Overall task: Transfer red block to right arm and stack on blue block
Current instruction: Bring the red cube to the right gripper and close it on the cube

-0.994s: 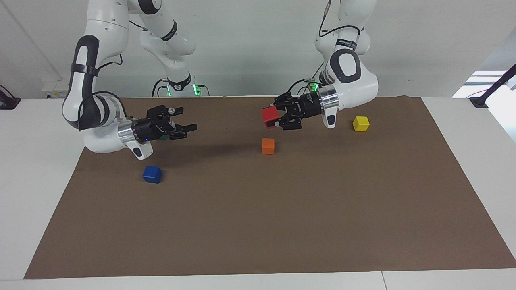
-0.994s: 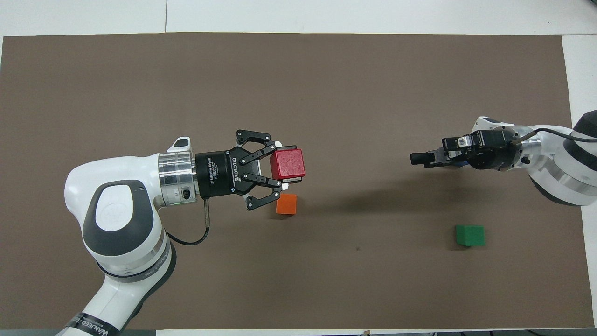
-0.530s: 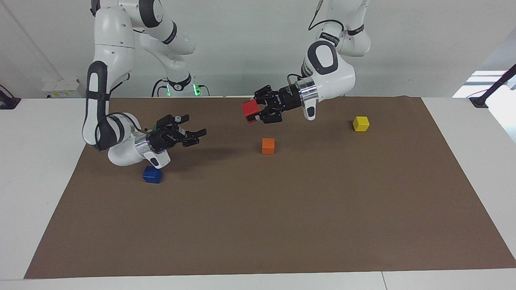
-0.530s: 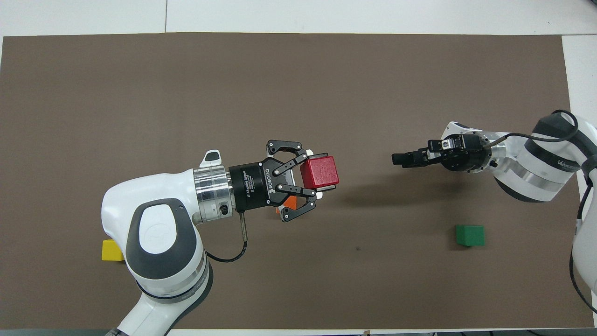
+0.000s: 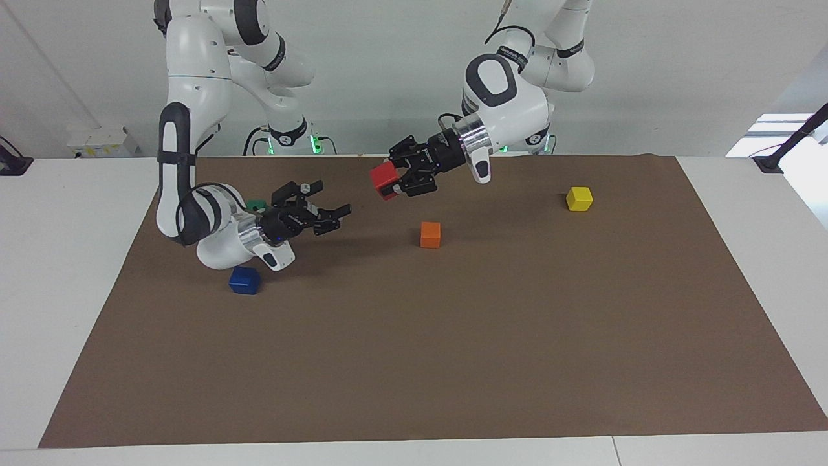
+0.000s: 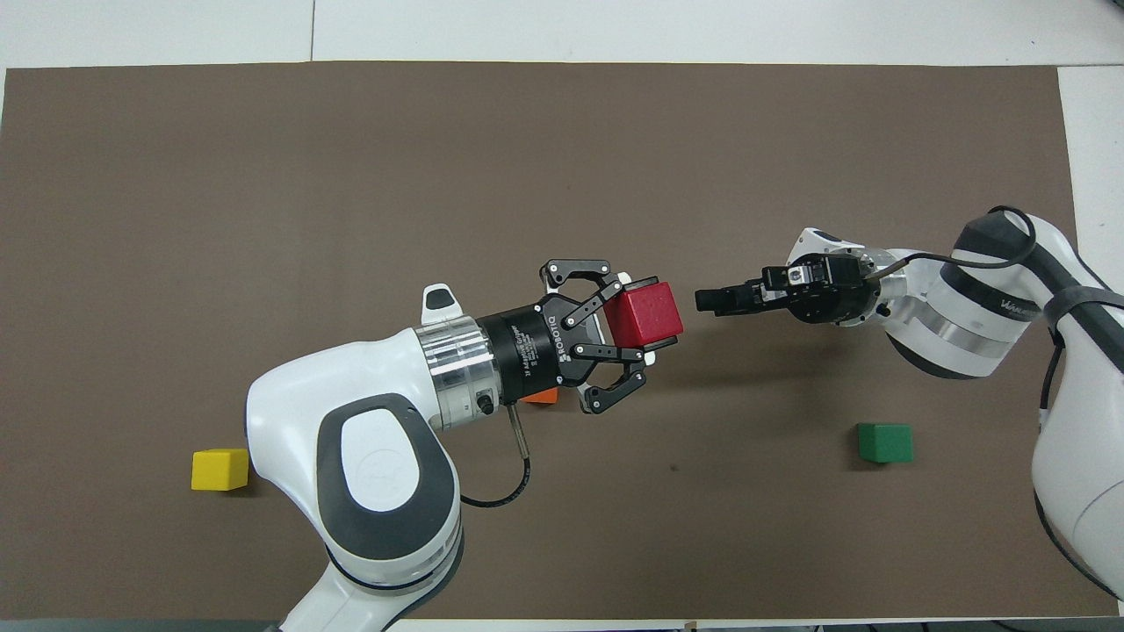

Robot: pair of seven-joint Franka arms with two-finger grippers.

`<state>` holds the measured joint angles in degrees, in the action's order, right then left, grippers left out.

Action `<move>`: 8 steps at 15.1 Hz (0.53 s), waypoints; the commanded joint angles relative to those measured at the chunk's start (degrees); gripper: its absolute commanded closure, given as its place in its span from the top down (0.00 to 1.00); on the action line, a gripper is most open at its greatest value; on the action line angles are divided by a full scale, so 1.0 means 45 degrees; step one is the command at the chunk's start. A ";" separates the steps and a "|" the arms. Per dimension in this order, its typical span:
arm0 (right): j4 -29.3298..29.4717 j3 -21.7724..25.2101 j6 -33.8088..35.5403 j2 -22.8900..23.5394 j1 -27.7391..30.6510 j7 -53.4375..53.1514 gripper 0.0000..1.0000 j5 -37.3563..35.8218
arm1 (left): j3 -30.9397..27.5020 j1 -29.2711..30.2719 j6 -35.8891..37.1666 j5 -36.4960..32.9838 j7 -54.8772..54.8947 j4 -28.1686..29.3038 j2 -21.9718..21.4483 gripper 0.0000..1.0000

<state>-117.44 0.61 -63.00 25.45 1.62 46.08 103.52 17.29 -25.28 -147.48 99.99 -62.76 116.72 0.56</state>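
Observation:
The red block (image 5: 384, 177) (image 6: 645, 312) hangs in the air with my left gripper (image 5: 388, 182) (image 6: 652, 321) shut on it, held sideways over the brown mat (image 5: 453, 336) near its middle. Facing it across a small gap, my right gripper (image 5: 334, 202) (image 6: 709, 300) is open, holds nothing, and does not touch the block. The blue block (image 5: 244, 280) rests on the mat just below the right arm's wrist, toward the right arm's end. In the overhead view that arm hides the blue block.
An orange block (image 5: 430, 234) (image 6: 542, 398) lies under the left gripper's wrist. A yellow block (image 5: 579, 199) (image 6: 219, 470) sits toward the left arm's end. A green block (image 5: 256, 204) (image 6: 885, 442) lies near the right arm, closer to the robots than the blue block.
Both arms have swung toward each other. The left gripper carried the red block toward the right arm's end, the right gripper came to meet it, and the gap between them has shrunk.

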 commanded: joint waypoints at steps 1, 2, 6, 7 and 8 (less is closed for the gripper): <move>-0.0211 -0.0018 -0.0276 0.0029 -0.0282 0.0443 1.00 0.0569 | 0.0434 -0.0202 -0.1188 0.0085 -0.0115 -0.0721 0.0481 0.00; -0.0211 -0.0018 -0.0393 0.0029 -0.0418 0.0443 1.00 0.0609 | 0.0609 -0.0222 -0.1540 0.0065 -0.0134 -0.0819 0.0578 0.00; -0.0211 -0.0018 -0.0609 0.0029 -0.0712 0.0482 1.00 0.1019 | 0.0865 -0.0242 -0.1913 0.0046 -0.0134 -0.0879 0.0618 0.00; -0.0211 -0.0018 -0.0667 0.0029 -0.0809 0.0482 1.00 0.1136 | 0.0865 -0.0242 -0.2050 0.0046 -0.0134 -0.0879 0.0618 0.00; -0.0211 -0.0018 -0.0706 0.0029 -0.0849 0.0482 1.00 0.1233 | 0.0865 -0.0242 -0.2070 0.0046 -0.0096 -0.0879 0.0618 0.00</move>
<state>-117.59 0.60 -65.17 25.75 -1.42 46.84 106.95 21.56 -25.34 -154.70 99.99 -62.77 114.10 2.55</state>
